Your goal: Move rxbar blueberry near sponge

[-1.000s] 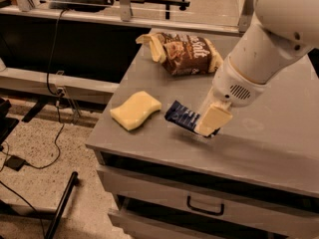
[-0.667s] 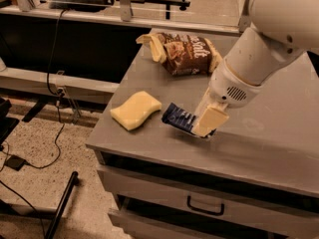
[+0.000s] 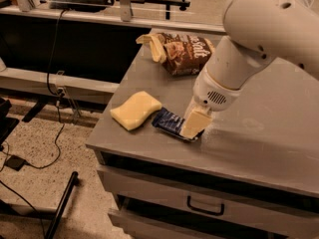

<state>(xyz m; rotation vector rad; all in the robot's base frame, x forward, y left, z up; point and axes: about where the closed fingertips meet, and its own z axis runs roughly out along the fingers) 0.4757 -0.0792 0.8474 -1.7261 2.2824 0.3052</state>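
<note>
Gripper (image 3: 192,131) low over grey table (image 3: 259,138), fingers (image 3: 196,121) clamped on rxbar blueberry (image 3: 167,119), bar just beside sponge (image 3: 135,110)

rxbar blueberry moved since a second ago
Yes. The rxbar blueberry, with the gripper at its right end, has slid closer to the sponge, which has not shifted.

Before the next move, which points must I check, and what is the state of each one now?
1. The flat dark-blue rxbar blueberry lies close beside the pale yellow soft sponge: ok.
2. Bar touching the sponge or just apart from it: cannot tell.
3. The gripper is down on the bar's right end: ok.
4. The bar rests fully on the grey table, near its front edge: ok.
5. The brown crumpled chip bag stays apart, at the back: ok.
</note>
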